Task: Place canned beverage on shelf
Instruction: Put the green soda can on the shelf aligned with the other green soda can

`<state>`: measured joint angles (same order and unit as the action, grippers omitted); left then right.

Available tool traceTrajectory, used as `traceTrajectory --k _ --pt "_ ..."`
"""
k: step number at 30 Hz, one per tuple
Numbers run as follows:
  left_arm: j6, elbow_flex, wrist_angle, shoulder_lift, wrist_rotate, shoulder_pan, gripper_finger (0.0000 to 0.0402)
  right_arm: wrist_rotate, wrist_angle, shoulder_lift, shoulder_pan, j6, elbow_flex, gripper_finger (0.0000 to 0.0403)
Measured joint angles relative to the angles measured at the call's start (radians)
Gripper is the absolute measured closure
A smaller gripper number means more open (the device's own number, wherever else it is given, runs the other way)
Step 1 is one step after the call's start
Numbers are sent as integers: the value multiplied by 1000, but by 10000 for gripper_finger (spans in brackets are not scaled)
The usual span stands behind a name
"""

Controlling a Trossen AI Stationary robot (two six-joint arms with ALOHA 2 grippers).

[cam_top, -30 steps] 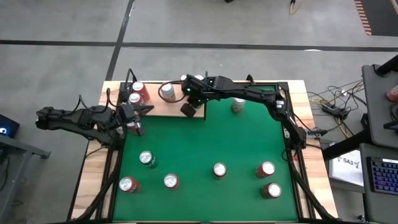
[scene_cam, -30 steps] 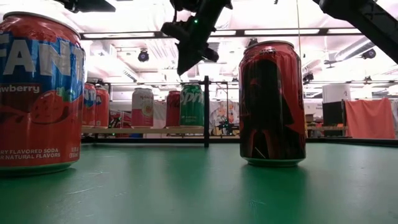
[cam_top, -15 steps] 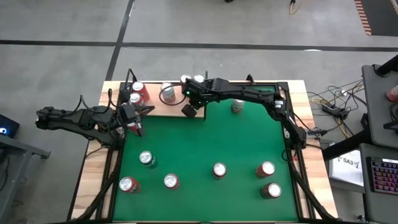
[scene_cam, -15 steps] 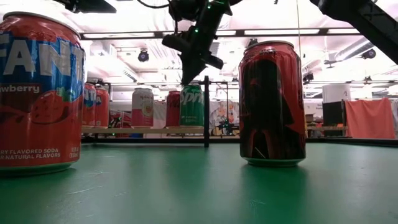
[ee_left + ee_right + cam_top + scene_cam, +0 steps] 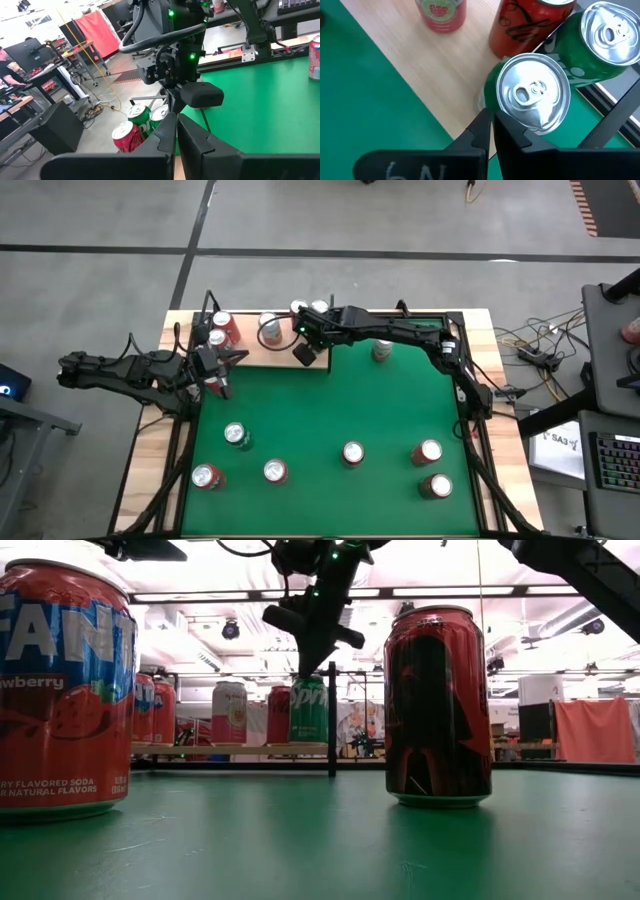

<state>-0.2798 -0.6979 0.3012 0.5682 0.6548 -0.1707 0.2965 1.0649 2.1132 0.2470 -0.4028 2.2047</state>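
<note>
The pale wood shelf [image 5: 262, 352] lies at the table's far left, with black rods [image 5: 332, 720]. Several cans stand upright on it: red ones [image 5: 222, 326], a pink one [image 5: 270, 330] and two green ones [image 5: 532, 95] [image 5: 602, 37]. My right gripper [image 5: 305, 352] [image 5: 491, 131] is shut, its tips just above and beside the nearer green can [image 5: 308, 710] at the shelf's right end. My left gripper [image 5: 215, 375] [image 5: 176, 131] is shut and empty at the shelf's left near corner. My right gripper's shut fingertips [image 5: 482, 122] stand at the near side of the green can's top rim [image 5: 496, 107], pointing down from above. I cannot tell whether they touch it. The can stands upright on the shelf.
Several cans stand on the green felt [image 5: 330, 410]: one at the far middle [image 5: 382, 350], a row near the front [image 5: 236, 436] [image 5: 352, 452] [image 5: 436, 486]. In the low view a Fanta can [image 5: 60, 690] and a dark red can [image 5: 438, 705] stand close.
My right gripper has come down and a little to the right, until its tips are at the top of the nearer green can. The cans have stayed where they were.
</note>
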Motion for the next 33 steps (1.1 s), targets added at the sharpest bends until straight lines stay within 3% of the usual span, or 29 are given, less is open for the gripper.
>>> traceTrajectory --k 4,11,33 --pt "0 0 4 0 0 0 402 -35 -19 0 -7 -25 0 390" --pt "-8 0 11 0 0 0 402 19 -37 0 -10 -25 0 390" --pt "-11 0 11 0 0 0 402 41 -37 0 20 11 -13 390"
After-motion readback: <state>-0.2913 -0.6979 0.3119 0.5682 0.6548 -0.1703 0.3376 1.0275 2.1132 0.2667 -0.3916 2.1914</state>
